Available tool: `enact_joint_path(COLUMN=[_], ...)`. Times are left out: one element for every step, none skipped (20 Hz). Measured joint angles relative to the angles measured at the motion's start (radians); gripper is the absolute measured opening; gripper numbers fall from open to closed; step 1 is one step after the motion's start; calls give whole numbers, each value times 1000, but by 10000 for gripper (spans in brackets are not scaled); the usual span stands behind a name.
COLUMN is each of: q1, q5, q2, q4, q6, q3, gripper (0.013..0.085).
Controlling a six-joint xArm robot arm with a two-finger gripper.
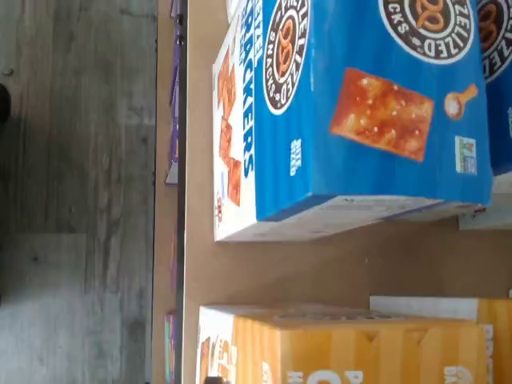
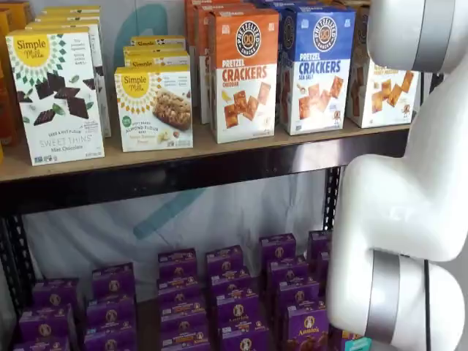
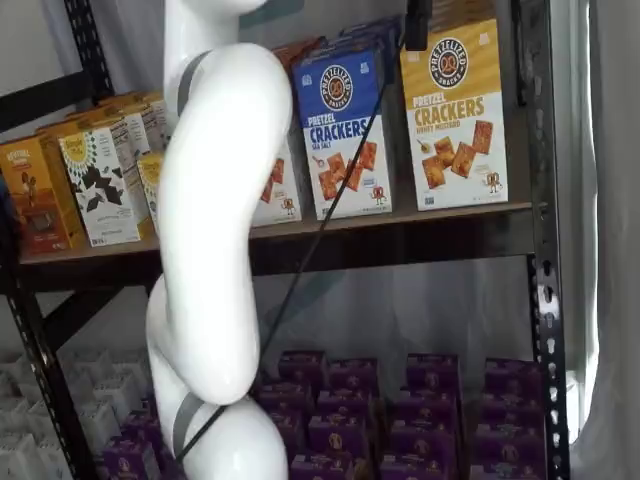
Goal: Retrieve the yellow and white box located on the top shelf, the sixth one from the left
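Because the gripper (image 3: 417, 25) shows only as dark fingers above the yellow and white box (image 3: 455, 125) on the top shelf (image 3: 400, 222), its state is unclear; descending off-centre could nudge the blue-topped carton (image 3: 343, 130) beside it.

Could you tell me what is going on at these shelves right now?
A white robot arm reaches up toward the top shelf, where the yellow and white box stands beside a blue-topped cracker carton. Only a dark bit of the gripper shows above the yellow box, so its state is unclear. Nothing has been lifted yet.
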Motion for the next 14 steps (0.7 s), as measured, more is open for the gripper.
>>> enact_joint_path(q1=[5,8,12,16,19,21,23,25,26,27,28,29,31,32], q5=[0,-2,-6,-11,-15,-20,-29,-38,-47,-52,-58,-64,-69,-73], q2=[2,2,1,-1,-2,-5,-10,-15,-19,-22,-25,-28,-30,-32], q4=[-10,-18,-27,-36,-44,-49,-55,-60,-65,-69,-74,-78,-84,-89], q6=[-1,-3,-5,-7,-8,-10,-12,-15,-17,-19,-22,-24,-27,-29], q3=[-2,-1,3,8,13,20,31,42,54,61,68,75,82,87], gripper=[850,850,850,850,850,850,850,850,850,850,850,850,850,850])
